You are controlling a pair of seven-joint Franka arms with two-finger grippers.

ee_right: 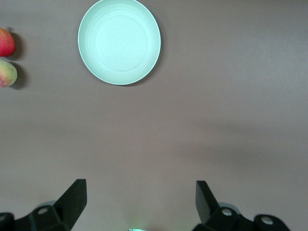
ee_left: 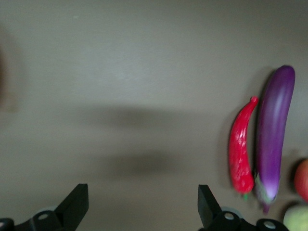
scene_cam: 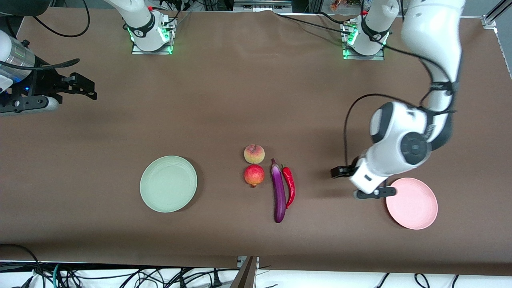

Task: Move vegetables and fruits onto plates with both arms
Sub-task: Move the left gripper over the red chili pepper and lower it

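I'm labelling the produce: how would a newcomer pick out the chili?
Between the green plate and the pink plate lies a cluster of produce. The chili is at its pink-plate edge, beside the eggplant. It is red, curved, and shorter than the eggplant.

You won't find any readable text, label, brand, number or sign on the plates, on the fruit or vegetables, or on the bench in these views.
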